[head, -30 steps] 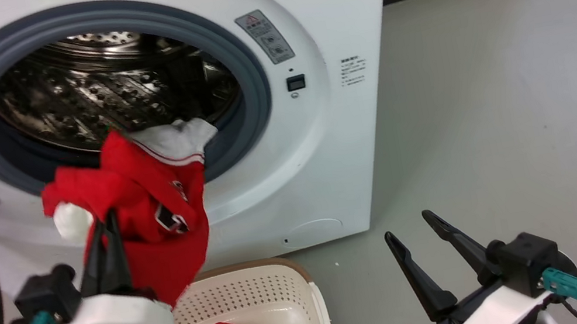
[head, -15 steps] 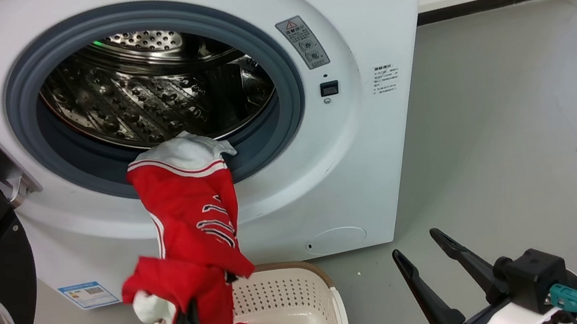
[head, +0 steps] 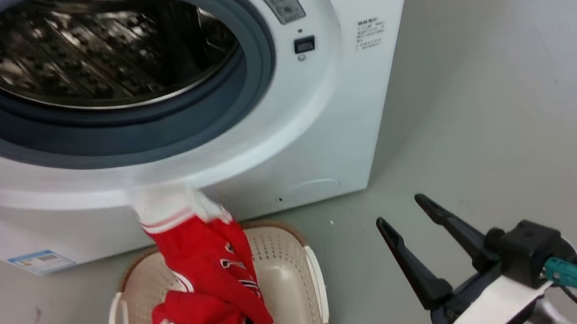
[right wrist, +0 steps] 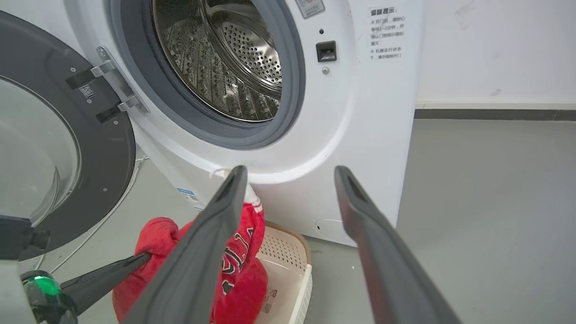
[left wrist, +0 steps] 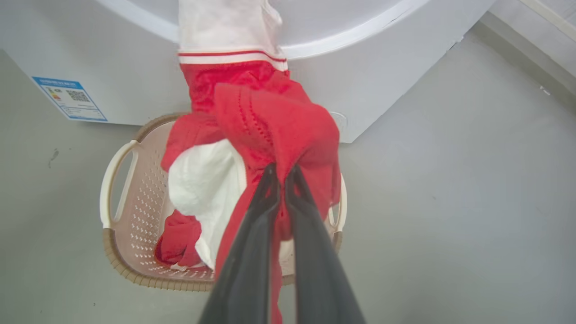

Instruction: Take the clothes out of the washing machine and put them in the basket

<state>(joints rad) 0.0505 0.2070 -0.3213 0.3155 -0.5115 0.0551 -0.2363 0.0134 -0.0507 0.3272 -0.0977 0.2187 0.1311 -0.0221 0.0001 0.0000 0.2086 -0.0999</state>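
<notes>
Left gripper [left wrist: 282,173], clamped tight on a red-and-white garment [left wrist: 270,117], is holding it over the basket [left wrist: 130,202] in front of the washing machine [head: 336,130]; right gripper [head: 401,210] is hanging wide open beside the basket.

Drum mouth [head: 91,54] unblocked, door [right wrist: 101,148] wide open, garment [head: 205,260] crowding basket [head: 288,280], bare floor [head: 518,86] right

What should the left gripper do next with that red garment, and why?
Probably lower the left gripper into the basket before opening: it is shut on the red garment, whose white end reaches up the washing machine front.
</notes>
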